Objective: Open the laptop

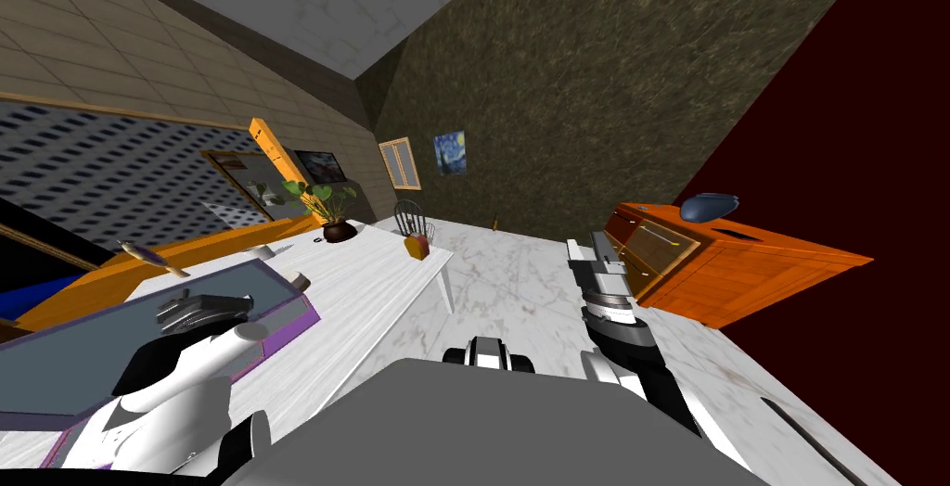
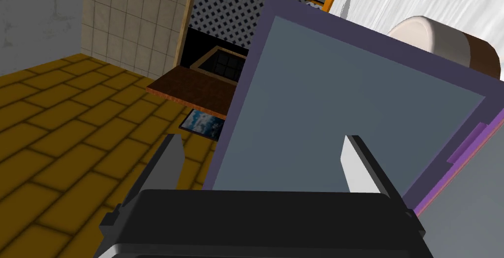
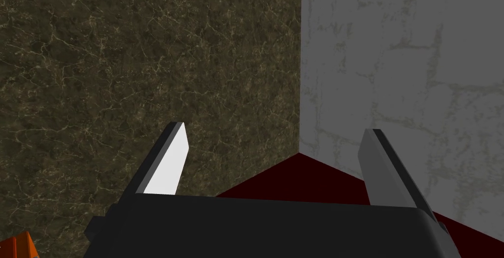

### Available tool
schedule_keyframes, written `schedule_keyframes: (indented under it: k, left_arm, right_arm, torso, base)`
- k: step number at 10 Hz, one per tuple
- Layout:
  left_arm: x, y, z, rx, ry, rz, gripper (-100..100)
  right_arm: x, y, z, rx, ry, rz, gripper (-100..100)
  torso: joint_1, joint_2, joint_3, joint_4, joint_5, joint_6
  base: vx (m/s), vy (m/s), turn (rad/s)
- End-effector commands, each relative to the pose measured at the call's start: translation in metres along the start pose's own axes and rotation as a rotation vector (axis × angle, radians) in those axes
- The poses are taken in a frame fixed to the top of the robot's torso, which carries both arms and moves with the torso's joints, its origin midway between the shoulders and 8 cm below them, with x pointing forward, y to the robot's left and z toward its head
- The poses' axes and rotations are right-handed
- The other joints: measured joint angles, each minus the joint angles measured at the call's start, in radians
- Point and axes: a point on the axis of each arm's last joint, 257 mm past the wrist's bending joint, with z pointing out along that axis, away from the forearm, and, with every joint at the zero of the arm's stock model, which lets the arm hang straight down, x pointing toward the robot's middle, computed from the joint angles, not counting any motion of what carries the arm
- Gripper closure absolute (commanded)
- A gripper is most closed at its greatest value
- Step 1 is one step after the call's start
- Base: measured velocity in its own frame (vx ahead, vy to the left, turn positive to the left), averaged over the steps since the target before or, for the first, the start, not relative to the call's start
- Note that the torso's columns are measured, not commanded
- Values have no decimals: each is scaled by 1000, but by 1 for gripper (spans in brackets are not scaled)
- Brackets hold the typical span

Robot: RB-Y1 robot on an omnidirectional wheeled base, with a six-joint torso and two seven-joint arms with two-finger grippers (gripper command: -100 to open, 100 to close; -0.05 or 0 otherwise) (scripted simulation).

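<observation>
My left hand (image 2: 263,141), fingers spread, hovers astride the lid edge of the laptop (image 1: 83,360), lower left on the white desk (image 1: 371,295), likely to catch and lift it; my right hand (image 3: 274,128) hangs open.

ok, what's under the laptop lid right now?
A bright purple strip of the base shows past one edge of the grey laptop lid; that lid covers the rest. The open left gripper is over it.
</observation>
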Motion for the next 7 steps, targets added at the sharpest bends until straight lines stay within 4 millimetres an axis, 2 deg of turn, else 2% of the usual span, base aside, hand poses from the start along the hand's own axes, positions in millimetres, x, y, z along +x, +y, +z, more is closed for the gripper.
schedule_keyframes:
  k: [1, 3, 7]
  left_arm:
    - [-27, -7, 5, -13, -56, -49, -100]
    - [-56, -15, 10, -24, -116, -110, -100]
    - [-96, -31, 16, -29, -199, -219, -100]
  right_arm:
    - [0, 0, 0, 0, 0, 0, 0]
    - [0, 0, 0, 0, 0, 0, 0]
    - [0, 0, 0, 0, 0, 0, 0]
  torso:
    - [1, -2, -1, -1, 0, 0]
    - [0, -1, -1, 0, 0, 0]
    - [0, -1, -1, 0, 0, 0]
  base:
    - [133, 38, -51]
    - [139, 40, -67]
    - [151, 55, -99]
